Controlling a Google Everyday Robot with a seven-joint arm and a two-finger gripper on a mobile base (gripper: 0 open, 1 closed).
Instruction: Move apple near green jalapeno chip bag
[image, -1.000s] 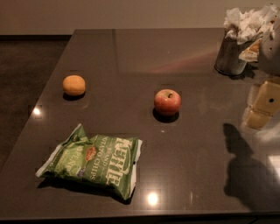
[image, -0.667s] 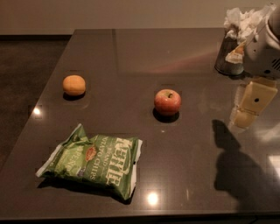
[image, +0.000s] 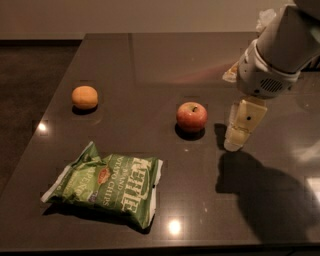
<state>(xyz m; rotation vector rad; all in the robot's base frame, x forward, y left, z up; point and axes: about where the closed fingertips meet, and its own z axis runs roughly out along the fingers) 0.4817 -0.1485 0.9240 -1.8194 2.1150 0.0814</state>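
The apple (image: 191, 116), red with yellowish patches and a short stem, sits upright near the middle of the dark table (image: 165, 55). The green jalapeno chip bag (image: 107, 182) lies flat at the front left, well apart from the apple. My gripper (image: 235, 142) hangs from the white arm at the right. It points down just right of the apple, well above the table, and does not touch the apple. It holds nothing that I can see.
A plain orange round fruit (image: 84, 97) sits at the left, behind the bag. The arm's white housing (image: 272, 55) hides most of the things at the back right; some crumpled white paper (image: 265, 20) shows there. The table's front edge runs just below the bag.
The arm has swung left from the right edge of the view and come down beside the apple. The apple, the bag and the orange fruit have not moved.
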